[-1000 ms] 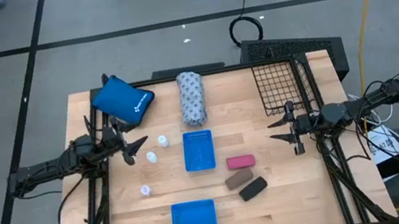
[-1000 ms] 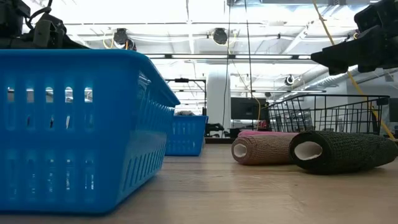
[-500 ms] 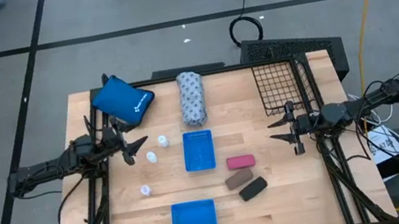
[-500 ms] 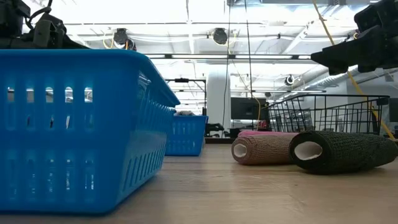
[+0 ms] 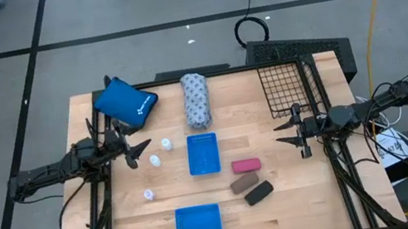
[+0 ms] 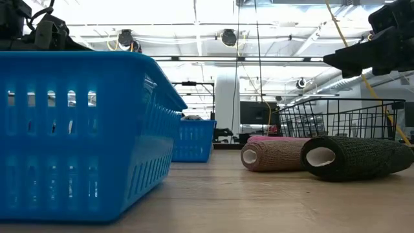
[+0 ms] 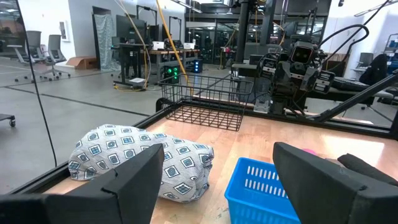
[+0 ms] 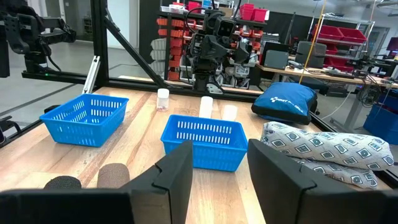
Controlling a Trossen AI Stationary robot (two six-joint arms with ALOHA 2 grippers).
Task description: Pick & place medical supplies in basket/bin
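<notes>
Left gripper (image 5: 141, 152) hovers at the table's left edge, fingers spread wide, nothing held. Three white bottles (image 5: 156, 161), patterned roll (image 5: 196, 100) and the pink, brown, black blocks (image 5: 249, 181) all on the table. Right gripper (image 5: 286, 134) part open, empty, just beside the wire basket (image 5: 287, 85).

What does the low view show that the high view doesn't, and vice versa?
Low only: the brown roll and black roll have open hollow ends, and the room lies behind. High only: three white bottles, the patterned roll, a blue pouch, left gripper and right gripper open and empty. Both: blue trays, wire basket.
</notes>
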